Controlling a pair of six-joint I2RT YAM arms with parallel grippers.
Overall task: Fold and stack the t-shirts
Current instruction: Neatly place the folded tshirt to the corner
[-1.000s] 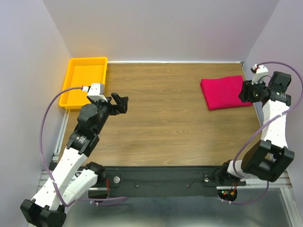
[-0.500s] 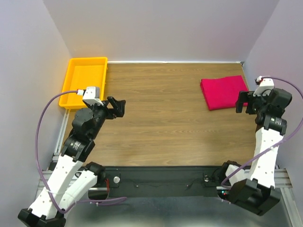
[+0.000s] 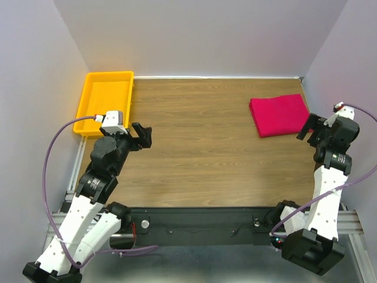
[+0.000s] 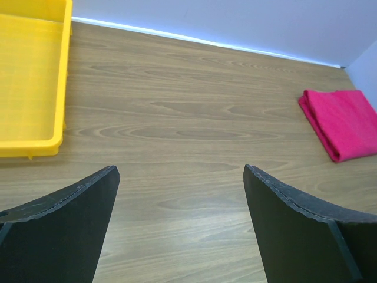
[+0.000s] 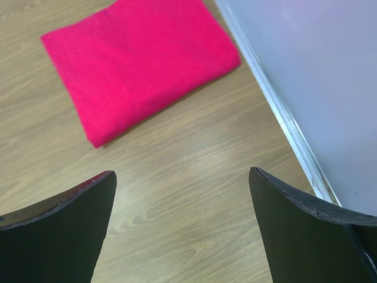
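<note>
Since t-shirt (image 5: 141,65) lies folded, inner layers are hidden | right hand (image 5: 182,172) agape; empty

L gripper (image 3: 141,134) sat w/ jaws wide apart, L arm (image 3: 94,177) bent at elbow. R gripper (image 3: 310,127) likewise spread wide, R arm (image 3: 328,188) standing nearly upright.

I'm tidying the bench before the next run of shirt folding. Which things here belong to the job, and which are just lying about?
Belongs to the job: the folded red t-shirt, at the far right of the table; the left gripper and right gripper, both open, holding nothing.

Just lying about: the yellow tray, at the table's far left.
</note>
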